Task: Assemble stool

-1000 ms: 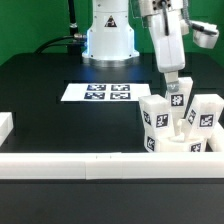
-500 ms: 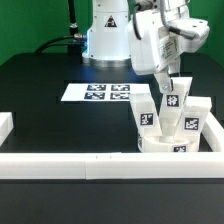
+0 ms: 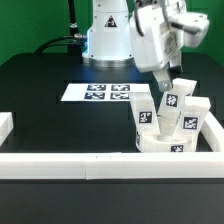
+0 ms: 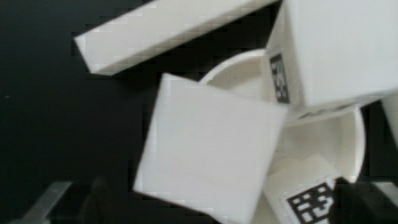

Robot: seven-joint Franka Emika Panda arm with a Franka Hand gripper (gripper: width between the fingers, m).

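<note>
The white stool seat point(image 3: 170, 144) lies on the black table at the exterior view's right, with blocky tagged legs standing up from it. My gripper point(image 3: 170, 82) comes down from above, tilted, and is open around the top of the rear leg point(image 3: 179, 100). Other legs stand at the seat's left point(image 3: 145, 113) and right point(image 3: 197, 115). In the wrist view the rear leg point(image 4: 205, 150) fills the space between my gripper point(image 4: 231, 205) fingers, its tag by the dark finger point(image 4: 368, 200). The seat's round rim point(image 4: 334, 150) shows behind it, and another leg point(image 4: 338, 50) beyond.
The marker board point(image 3: 100, 92) lies flat in the middle of the table, in front of the arm's base point(image 3: 108, 40). White border rails run along the front point(image 3: 70, 165), the exterior view's left point(image 3: 5, 125) and right point(image 3: 216, 138). A long white block point(image 4: 169, 35) crosses the wrist view.
My gripper has turned and tilted over the rear leg. The seat and its legs have rotated a little, and the left leg has shifted toward the exterior view's left.
</note>
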